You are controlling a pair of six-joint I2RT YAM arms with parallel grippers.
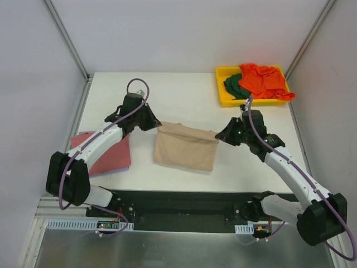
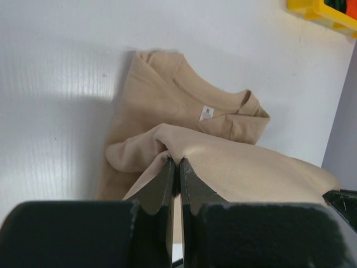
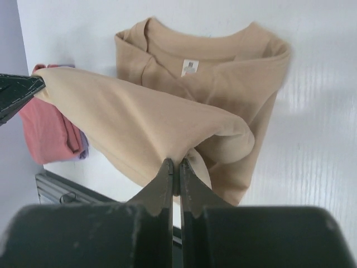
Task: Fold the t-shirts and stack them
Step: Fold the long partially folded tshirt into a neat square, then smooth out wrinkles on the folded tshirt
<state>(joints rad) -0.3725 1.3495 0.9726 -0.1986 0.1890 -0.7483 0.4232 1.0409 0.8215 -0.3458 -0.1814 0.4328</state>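
Note:
The tan t-shirt lies at the table's middle, part folded, collar and tag up in both wrist views. My left gripper is shut on its far left edge and lifts it. My right gripper is shut on its far right edge, also lifted. The dusty-red t-shirt lies folded at the left on a lavender one, both in the right wrist view. Orange-red and dark green t-shirts lie in the bin.
The yellow plastic bin stands at the far right corner of the white table; its corner shows in the left wrist view. Grey walls and metal posts ring the table. A black rail runs along the near edge.

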